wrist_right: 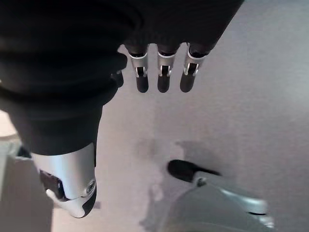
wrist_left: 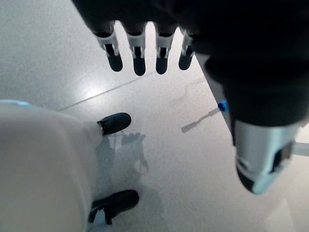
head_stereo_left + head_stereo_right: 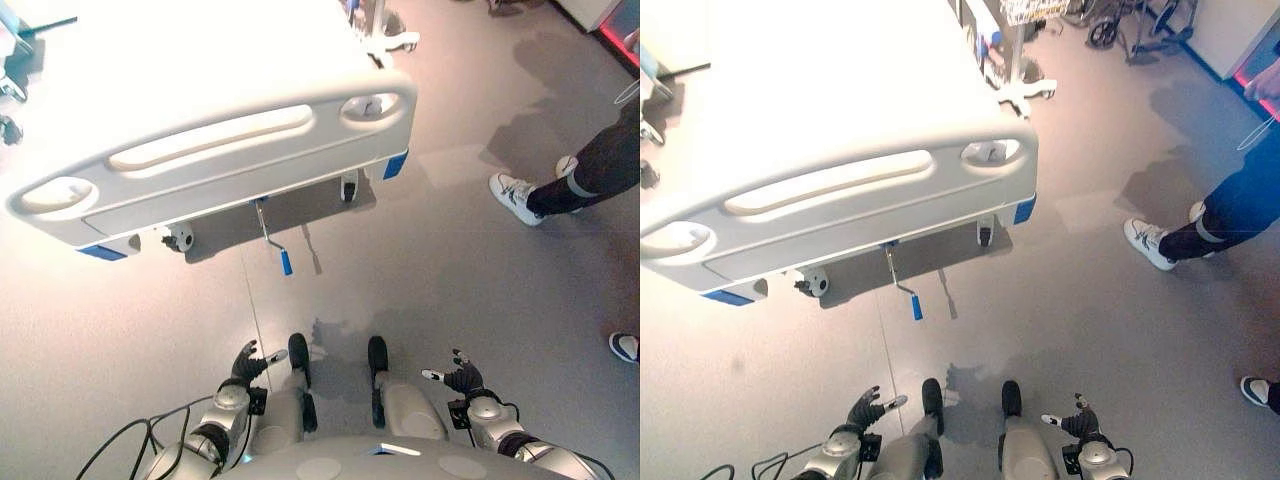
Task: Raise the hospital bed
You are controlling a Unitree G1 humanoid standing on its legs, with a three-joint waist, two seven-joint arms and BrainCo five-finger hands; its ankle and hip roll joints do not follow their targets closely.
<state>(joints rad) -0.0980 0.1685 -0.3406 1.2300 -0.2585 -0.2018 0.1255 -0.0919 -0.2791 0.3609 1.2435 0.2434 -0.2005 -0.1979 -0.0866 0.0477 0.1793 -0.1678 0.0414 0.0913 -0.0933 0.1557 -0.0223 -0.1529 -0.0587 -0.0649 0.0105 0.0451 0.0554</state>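
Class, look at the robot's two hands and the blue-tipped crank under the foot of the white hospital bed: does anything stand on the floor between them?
Nothing visible does. The metal crank with the blue grip hangs below the white hospital bed's footboard, and bare grey floor lies between it and the open left hand and right hand. The person's white shoe stands off to the right.

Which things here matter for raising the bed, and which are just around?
For the job: bed; crank with a blue grip under the footboard; left hand and right hand, both open and held low.

Just around: person at the right; wheeled stand beyond the bed.
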